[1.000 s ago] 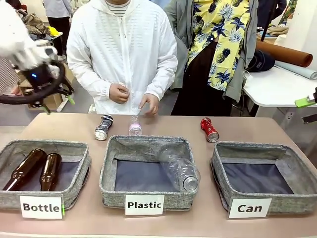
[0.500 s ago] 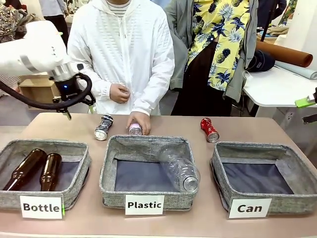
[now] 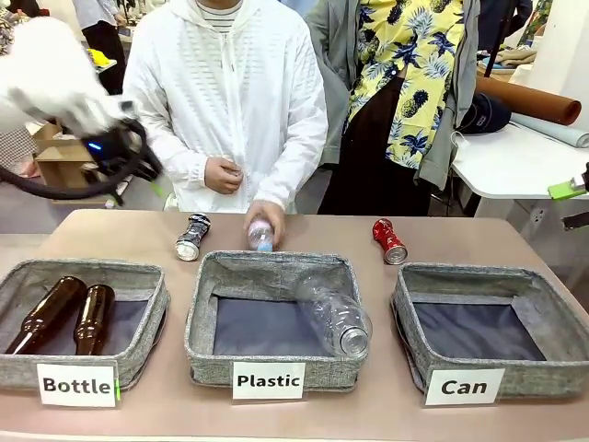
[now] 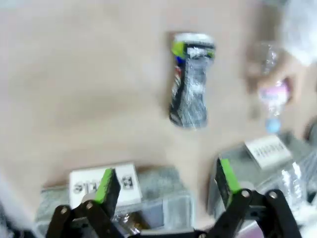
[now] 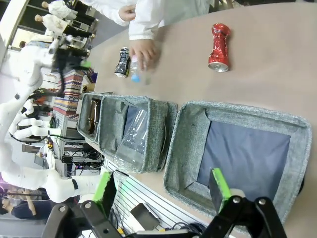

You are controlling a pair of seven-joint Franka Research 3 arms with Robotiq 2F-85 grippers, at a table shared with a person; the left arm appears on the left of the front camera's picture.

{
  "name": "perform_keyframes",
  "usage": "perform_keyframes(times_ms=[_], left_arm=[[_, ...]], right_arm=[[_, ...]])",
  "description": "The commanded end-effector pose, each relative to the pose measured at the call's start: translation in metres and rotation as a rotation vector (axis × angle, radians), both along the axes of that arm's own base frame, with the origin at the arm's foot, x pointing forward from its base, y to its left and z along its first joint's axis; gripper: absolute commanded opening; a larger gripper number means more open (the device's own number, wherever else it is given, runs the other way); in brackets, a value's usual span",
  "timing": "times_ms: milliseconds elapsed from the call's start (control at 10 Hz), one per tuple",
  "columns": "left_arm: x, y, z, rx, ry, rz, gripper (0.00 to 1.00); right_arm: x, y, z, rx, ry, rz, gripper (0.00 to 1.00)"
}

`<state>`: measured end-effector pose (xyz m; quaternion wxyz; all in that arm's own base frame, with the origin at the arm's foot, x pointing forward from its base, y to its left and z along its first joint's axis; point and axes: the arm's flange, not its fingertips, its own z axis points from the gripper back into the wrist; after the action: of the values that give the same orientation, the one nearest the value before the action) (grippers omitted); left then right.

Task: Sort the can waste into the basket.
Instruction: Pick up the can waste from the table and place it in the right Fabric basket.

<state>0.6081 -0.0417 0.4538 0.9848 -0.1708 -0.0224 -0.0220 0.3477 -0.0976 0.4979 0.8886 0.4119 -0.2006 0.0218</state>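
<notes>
The left end effector [image 4: 167,179] is held open, facing the silver can [image 4: 190,82]. The right end effector [image 5: 161,184] is held open above the basket [image 5: 179,144], the red can [image 5: 219,47] beyond.

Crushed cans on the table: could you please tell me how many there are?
2. The silver can lies beyond the gap between the Bottle bin and Plastic bin; the red can lies beyond the Can basket's far left corner. Neither is in a bin.

table [image 3: 368,416] | person's side: silver can [image 3: 192,237], red can [image 3: 389,241] | near side: Bottle bin [image 3: 83,271], Plastic bin [image 3: 276,263], Can basket [image 3: 479,273]
</notes>
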Motion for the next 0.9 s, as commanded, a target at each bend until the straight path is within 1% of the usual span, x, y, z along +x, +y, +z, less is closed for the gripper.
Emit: perform_keyframes(times_ms=[0, 100, 200, 400, 500, 600, 800], left_arm=[[-0.072, 0.118, 0.048, -0.228, 0.089, -0.195, 1.00], [-0.091, 0.165, 0.052, -0.342, 0.091, -0.219, 1.00], [-0.112, 0.202, 0.045, -0.441, 0.082, -0.237, 1.00], [-0.144, 0.253, 0.024, -0.561, -0.019, -0.234, 1.00], [-0.154, 0.259, 0.019, -0.575, -0.039, -0.220, 1.00], [-0.157, 0.261, 0.018, -0.570, -0.053, -0.207, 1.00], [-0.157, 0.256, 0.022, -0.559, -0.064, -0.210, 1.00]], right_arm=[[0.003, 0.002, 0.002, 0.003, 0.001, -0.013, 1.00], [0.003, 0.002, 0.002, 0.003, 0.001, -0.013, 1.00], [0.003, 0.002, 0.002, 0.003, 0.001, -0.013, 1.00], [0.003, 0.002, 0.002, 0.003, 0.001, -0.013, 1.00], [0.003, 0.002, 0.002, 0.003, 0.001, -0.013, 1.00], [0.003, 0.002, 0.002, 0.003, 0.001, -0.013, 1.00], [0.003, 0.002, 0.002, 0.003, 0.001, -0.013, 1.00]])
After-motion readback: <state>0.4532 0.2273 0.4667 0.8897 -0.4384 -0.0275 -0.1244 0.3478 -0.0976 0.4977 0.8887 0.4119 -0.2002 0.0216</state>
